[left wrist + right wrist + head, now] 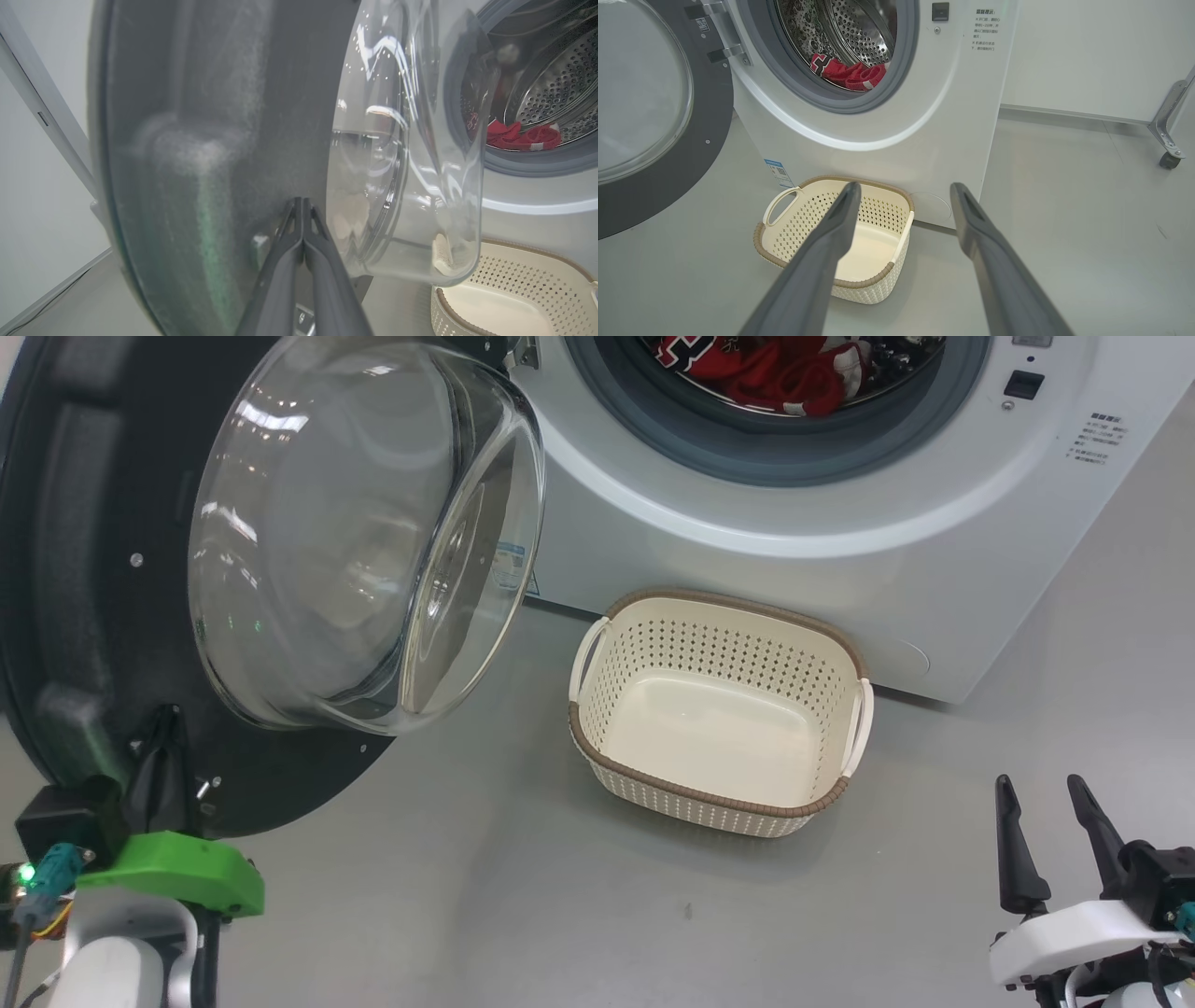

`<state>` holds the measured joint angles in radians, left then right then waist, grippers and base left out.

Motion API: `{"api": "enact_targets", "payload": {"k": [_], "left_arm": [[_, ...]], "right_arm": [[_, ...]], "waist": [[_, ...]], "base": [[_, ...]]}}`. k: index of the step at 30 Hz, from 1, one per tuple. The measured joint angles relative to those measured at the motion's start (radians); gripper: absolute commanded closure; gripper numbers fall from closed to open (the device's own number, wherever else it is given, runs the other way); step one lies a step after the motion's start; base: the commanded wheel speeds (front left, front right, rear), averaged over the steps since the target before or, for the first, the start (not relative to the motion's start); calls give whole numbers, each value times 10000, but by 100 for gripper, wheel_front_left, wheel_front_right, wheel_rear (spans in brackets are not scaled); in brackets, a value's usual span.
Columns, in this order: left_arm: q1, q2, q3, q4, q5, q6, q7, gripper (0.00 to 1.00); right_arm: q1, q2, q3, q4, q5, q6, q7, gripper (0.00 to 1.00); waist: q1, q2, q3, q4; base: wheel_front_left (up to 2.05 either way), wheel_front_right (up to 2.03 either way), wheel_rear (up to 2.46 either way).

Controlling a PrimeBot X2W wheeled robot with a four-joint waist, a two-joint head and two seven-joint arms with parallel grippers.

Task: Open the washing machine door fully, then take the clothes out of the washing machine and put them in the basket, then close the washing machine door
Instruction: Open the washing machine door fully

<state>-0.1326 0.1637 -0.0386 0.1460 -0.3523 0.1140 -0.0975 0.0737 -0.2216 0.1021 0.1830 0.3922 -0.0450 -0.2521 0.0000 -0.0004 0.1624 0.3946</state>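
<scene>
Door of the washer stands open, red clothes are in the drum, basket waits on the floor.

The large round washing machine door [84, 569], with a black plastic inner side and a bulging clear glass bowl, is swung wide to the left of the big white front-loading washing machine [794, 579]. The left gripper [302, 201] has its two dark fingers pressed together with nothing between them. Its tips are at the black inner side, low on the door and just beside the glass bowl; I cannot tell if they press on it. The right gripper [1039, 786] hangs low at the right, well apart from the machine, its fingers spread wide and holding nothing. The red clothes with white stripes [794, 373] lie inside the steel perforated drum, behind the grey rubber ring. The small cream perforated plastic basket [738, 607], with a brown woven-look rim, stands upright on the grey floor [467, 877], just in front of the machine and below its opening.
</scene>
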Motion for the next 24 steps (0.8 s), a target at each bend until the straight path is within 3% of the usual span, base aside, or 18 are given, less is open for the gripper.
{"api": "enact_targets", "payload": {"k": [24], "left_arm": [[-1189, 679, 915, 1902, -451, 15, -73, 100]], "right_arm": [[-280, -23, 50, -27, 0, 86, 0, 0]], "waist": [[0, 0, 228, -270]], "base": [[0, 0, 0]]}}
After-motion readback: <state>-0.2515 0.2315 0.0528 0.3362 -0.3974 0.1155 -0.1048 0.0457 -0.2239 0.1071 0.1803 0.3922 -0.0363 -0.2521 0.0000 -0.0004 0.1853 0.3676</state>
